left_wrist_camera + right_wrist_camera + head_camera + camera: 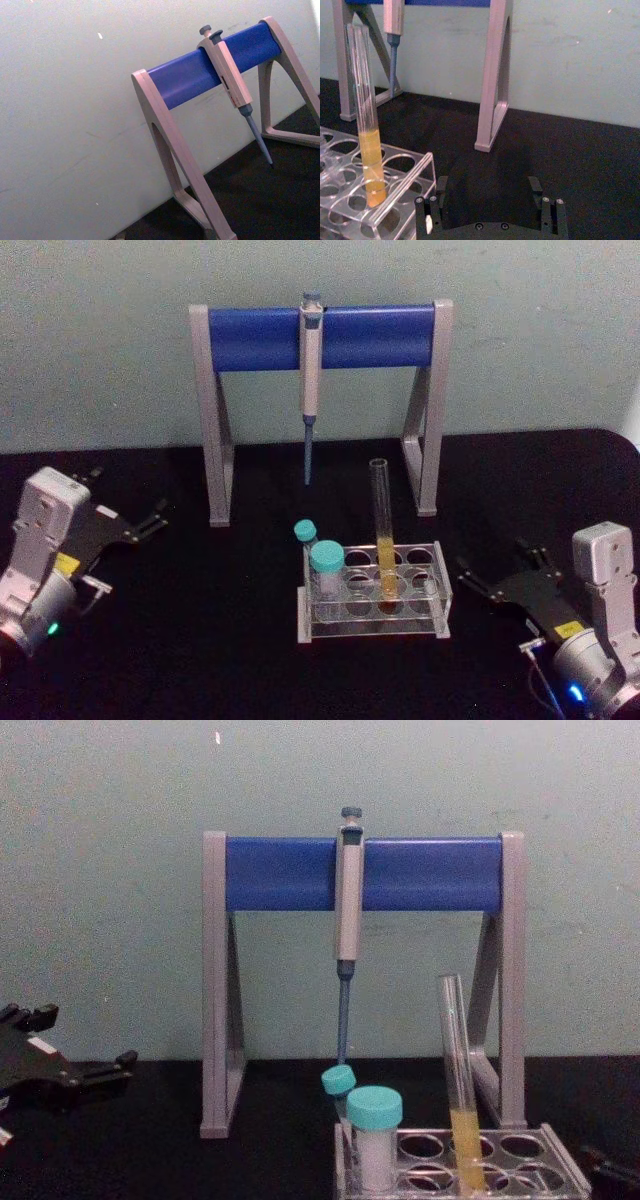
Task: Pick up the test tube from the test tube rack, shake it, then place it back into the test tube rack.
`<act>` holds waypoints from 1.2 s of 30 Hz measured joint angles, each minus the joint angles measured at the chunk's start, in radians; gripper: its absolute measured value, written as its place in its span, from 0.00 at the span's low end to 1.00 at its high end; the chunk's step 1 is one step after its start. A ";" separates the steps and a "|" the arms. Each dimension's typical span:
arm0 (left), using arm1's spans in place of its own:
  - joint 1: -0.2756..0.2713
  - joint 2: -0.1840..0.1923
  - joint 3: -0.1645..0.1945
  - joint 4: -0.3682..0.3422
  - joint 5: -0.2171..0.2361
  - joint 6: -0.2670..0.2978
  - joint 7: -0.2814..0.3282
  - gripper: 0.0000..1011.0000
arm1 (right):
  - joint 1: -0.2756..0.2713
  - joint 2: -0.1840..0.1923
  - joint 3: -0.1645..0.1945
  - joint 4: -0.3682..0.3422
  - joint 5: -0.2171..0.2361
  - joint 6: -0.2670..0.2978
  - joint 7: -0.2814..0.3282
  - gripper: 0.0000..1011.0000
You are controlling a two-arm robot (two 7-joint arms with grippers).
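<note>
The test tube (383,525) stands upright in a middle hole of the clear test tube rack (372,628), yellow-orange liquid filling its lower part. My right gripper (492,560) is moving low over the black table to the right of the rack, open and empty, pointing toward it. The right wrist view has its fingers (535,186) spread wide, with the test tube (367,125) and the rack's corner (400,187) ahead and to one side. My left gripper (152,520) is parked far left, open and empty. From the chest, the test tube (458,1060) rises out of the rack (565,1160).
A grey-and-blue pipette stand (320,337) stands behind the rack with a pipette (311,390) hanging from its bar. Two teal-capped vials (326,565) sit in the rack's left holes. Open black table lies on both sides of the rack.
</note>
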 joint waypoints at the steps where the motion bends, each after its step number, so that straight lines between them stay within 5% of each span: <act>1: 0.000 0.000 0.000 0.000 0.000 0.000 0.000 1.00 | 0.001 -0.002 0.000 0.003 -0.002 0.002 0.003 0.99; 10: 0.000 0.000 0.000 0.000 0.000 0.000 0.000 1.00 | 0.011 -0.026 0.002 0.039 -0.018 0.021 0.025 0.99; 36: 0.000 0.000 0.000 0.000 0.000 0.000 0.000 1.00 | 0.009 -0.022 0.000 0.034 -0.015 0.018 0.025 0.99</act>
